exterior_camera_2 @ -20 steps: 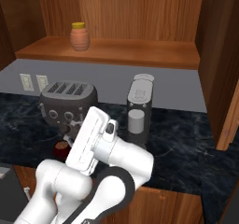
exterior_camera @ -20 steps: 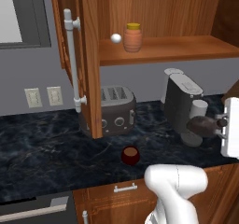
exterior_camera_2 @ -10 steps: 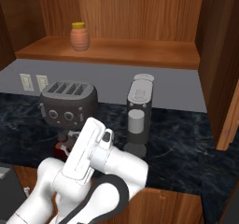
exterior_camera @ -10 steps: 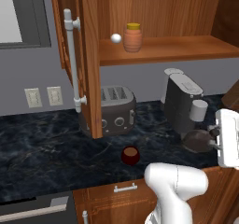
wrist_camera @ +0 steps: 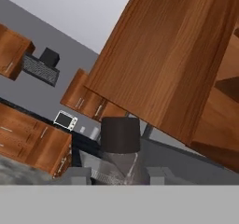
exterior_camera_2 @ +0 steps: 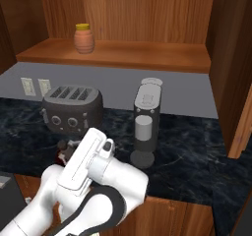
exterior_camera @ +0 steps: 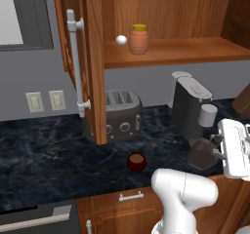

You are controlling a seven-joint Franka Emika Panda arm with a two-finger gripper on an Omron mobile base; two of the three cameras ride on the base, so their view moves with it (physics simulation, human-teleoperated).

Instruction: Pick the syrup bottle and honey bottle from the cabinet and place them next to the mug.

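Two fingertips closed on the syrup bottle point(wrist_camera: 120, 146) (dark cap up between them), gripper point(exterior_camera: 211, 147) low over the counter point(exterior_camera: 44, 155) right of the mug point(exterior_camera: 136, 162), honey bottle point(exterior_camera: 139, 39) far above on the cabinet point(exterior_camera: 166, 52) shelf.

Cabinet point(exterior_camera: 166, 13) door point(exterior_camera: 93, 57) stood open, swung out over the bench point(exterior_camera: 44, 155), its bar handle point(exterior_camera: 75, 65) on the outer face. Shelf point(exterior_camera_2: 147, 58) open from the front; honey bottle point(exterior_camera: 138, 39) sat near its left end, the stretch to the right bare. Below, toaster point(exterior_camera: 117, 113) and coffee machine point(exterior_camera: 193, 108) blocked the back of the bench. Mug point(exterior_camera: 136, 162) stood in front of the toaster, with open bench to its left and between it and the syrup bottle point(exterior_camera: 202, 152).
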